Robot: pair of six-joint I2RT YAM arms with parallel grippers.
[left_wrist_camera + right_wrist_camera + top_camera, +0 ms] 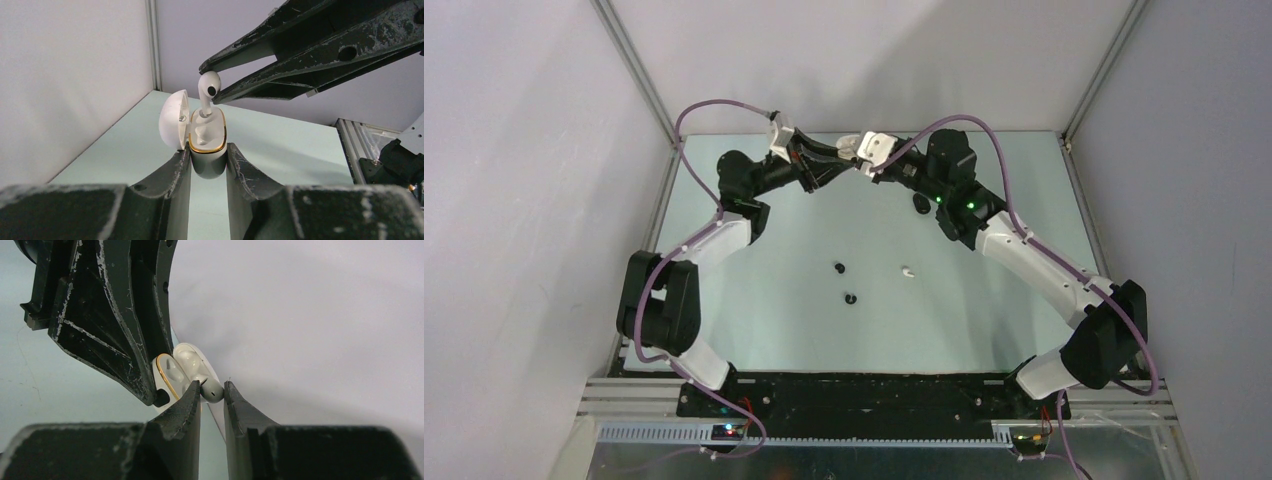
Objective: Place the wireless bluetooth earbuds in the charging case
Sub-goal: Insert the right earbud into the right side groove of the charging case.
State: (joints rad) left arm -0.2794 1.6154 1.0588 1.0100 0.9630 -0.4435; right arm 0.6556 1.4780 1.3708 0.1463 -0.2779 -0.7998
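My left gripper [209, 155] is shut on the open white charging case [207, 137] and holds it up above the far side of the table, lid [172, 120] swung to the left. My right gripper [212, 389] is shut on a white earbud [209, 87]. The earbud's stem reaches down into the case's slot and its head stands above the gold rim. The two grippers meet at the far middle in the top view [856, 162]. One white earbud [907, 271] and two black earbuds [839, 267] [850, 298] lie on the table.
A black case [921, 205] lies on the table near the right arm's wrist. White walls and metal frame posts [152, 45] close in the far side. The arm bases stand on the black rail [864, 395] at the near edge.
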